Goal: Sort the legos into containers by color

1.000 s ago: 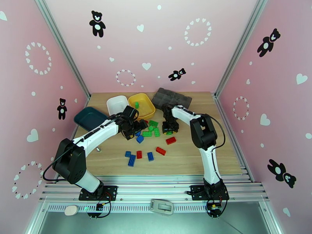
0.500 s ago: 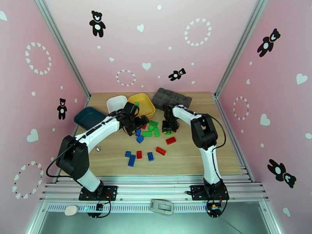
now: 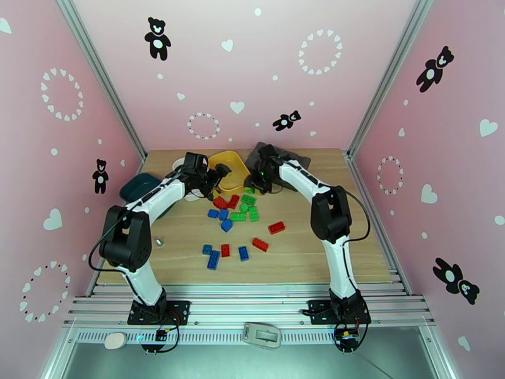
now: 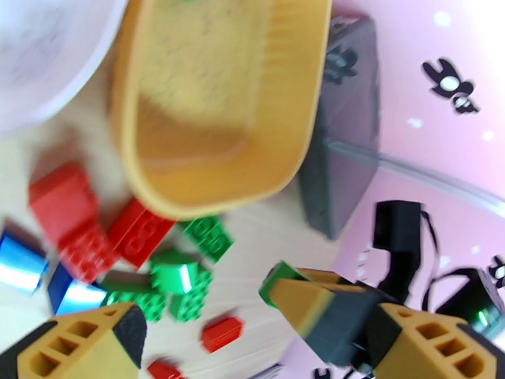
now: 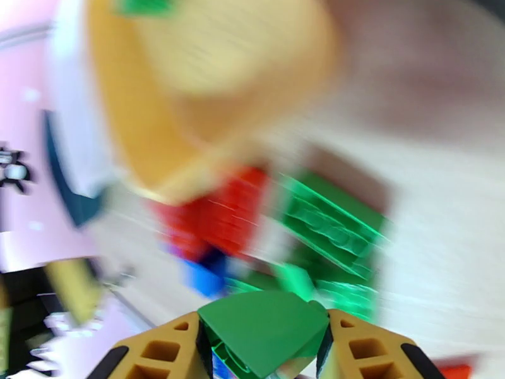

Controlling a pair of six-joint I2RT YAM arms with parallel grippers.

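One green brick [image 5: 265, 326]: pinched between the fingers of the right gripper [image 5: 265, 348], off the table [image 3: 303, 247]; its long axis cannot be told, as the wrist view is blurred.
Bearing to target: the yellow tray [image 3: 238, 164] lies to that gripper's left and slightly farther back. Its right rim is just beside the fingers, so a short sideways carry looks enough.
Nearer arm: the right, and it has the load. The left gripper [image 3: 216, 178] hovers at the tray's left near corner, fingers spread wide, gripping nothing.
Risk: both grippers are close to one tray, so room for the drop looks tight.
Yellow tray contents: one green piece [image 5: 144, 2] at the far end; judged the tray for green.
White tray [image 4: 38, 71]: no brick in the part that shows; from above, the left arm covers much of it.
Teal tray [image 3: 140, 187]: partly behind the left arm; no brick seen in it.
Loose bricks [image 3: 238, 216]: about fifteen in red, green and blue, mixed on the table nearer the trays than the bases.
Organizer [image 3: 287, 159]: just behind the right gripper; not a target.
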